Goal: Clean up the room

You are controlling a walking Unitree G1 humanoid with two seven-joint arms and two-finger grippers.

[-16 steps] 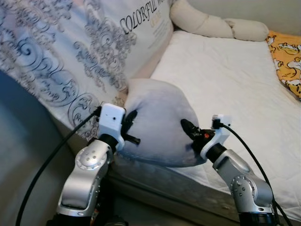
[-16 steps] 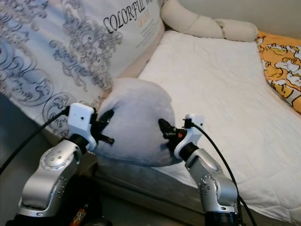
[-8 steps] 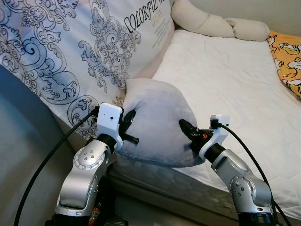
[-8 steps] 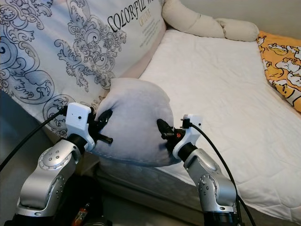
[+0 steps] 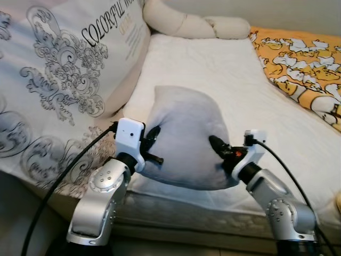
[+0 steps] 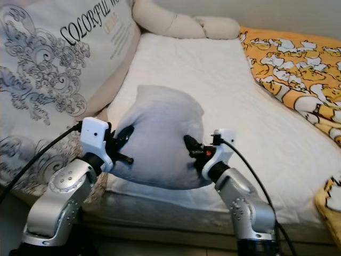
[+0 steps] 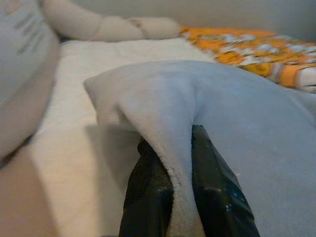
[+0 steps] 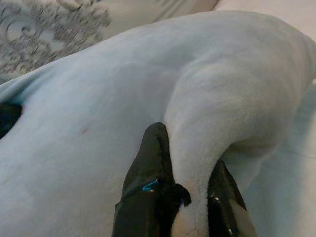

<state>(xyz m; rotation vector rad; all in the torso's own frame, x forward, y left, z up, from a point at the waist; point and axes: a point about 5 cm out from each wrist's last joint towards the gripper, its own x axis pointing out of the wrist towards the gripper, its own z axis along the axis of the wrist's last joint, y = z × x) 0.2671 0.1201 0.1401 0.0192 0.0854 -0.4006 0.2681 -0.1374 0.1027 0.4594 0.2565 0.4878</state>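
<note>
**A:** What do you have in the grippers?

**B:** You hold the grey pillow (image 5: pixel 186 138) between both arms, at the front edge of the white mattress (image 5: pixel 224 69). Your left gripper (image 7: pixel 170 170) pinches a fold of its fleece at the pillow's 9 o'clock side; in the left wrist view the two black fingers (image 7: pixel 148 197) are pressed onto the cloth ridge between them. Your right gripper (image 8: pixel 190 163) does the same at about 4 o'clock, its fingers (image 8: pixel 150 163) clamped on a bunched hem.

**A:** Is the pillow resting on the bed?

**B:** Its lower edge lies over the mattress border, just above the bed's side; you cannot tell whether it bears weight there.

**A:** Any writing you can read?

**B:** At 10 o'clock from the pillow, the big patterned cushion (image 5: pixel 64 80) with grey scrollwork reads "COLORFUL" in dark capitals; the word after it is cut off, and the smaller gold line beneath is too small to read.

**A:** What else lies around?

**B:** A cream bolster (image 5: pixel 186 24) sits at 12 o'clock along the far end of the mattress. An orange blanket (image 5: pixel 298 64) with white cartoon figures covers the 2 o'clock side.
</note>
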